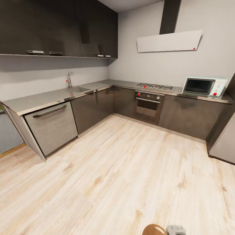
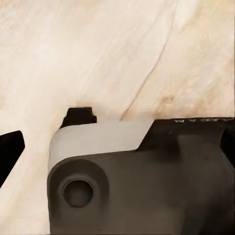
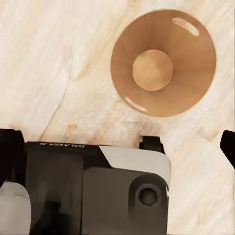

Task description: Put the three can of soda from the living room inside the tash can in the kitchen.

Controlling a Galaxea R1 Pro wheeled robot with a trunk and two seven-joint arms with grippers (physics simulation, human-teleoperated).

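Note:
I am in the kitchen, facing dark grey cabinets (image 1: 94, 107) in an L. The tash can (image 3: 163, 62) stands upright on the wood floor, seen from straight above in the right wrist view. Its brown inside holds nothing, and oval handle slots show near its rim. A sliver of its rim (image 1: 153, 229) shows low in the head view, close to my body. My right gripper (image 3: 117, 147) hangs above the floor beside the can, fingers wide apart and bare. My left gripper (image 2: 117, 147) is also open over bare floor. The cans of soda are out of view.
A steel counter (image 1: 39, 99) with a sink (image 1: 77, 88) runs along the left wall. An oven (image 1: 148, 102), a hob, a microwave (image 1: 204, 86) and a white hood (image 1: 168, 40) line the back. The fridge edge (image 1: 225, 143) stands at right. Light wood floor (image 1: 124, 173) spreads ahead.

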